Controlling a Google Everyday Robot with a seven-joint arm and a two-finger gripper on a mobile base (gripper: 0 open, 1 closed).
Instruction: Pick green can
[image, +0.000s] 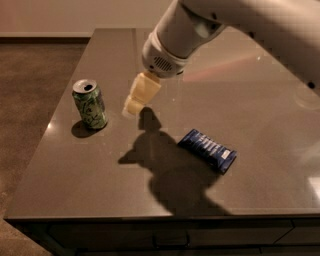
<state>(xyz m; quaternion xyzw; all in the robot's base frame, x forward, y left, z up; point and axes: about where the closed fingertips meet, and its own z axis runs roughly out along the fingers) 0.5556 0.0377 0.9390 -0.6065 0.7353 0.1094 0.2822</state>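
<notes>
The green can (90, 103) stands upright on the left part of the dark table (75, 185). It is bright green with pale swirls and a silver top with an open pull-tab hole. My gripper (135, 102) hangs above the table just right of the can, apart from it, with its pale yellow fingers pointing down and left. The white arm comes in from the upper right and hides the back middle of the table.
A blue snack packet (207, 149) lies flat right of the middle of the table. The arm's shadow falls between the can and the packet. The table's left edge drops to a brown carpet floor (25, 100).
</notes>
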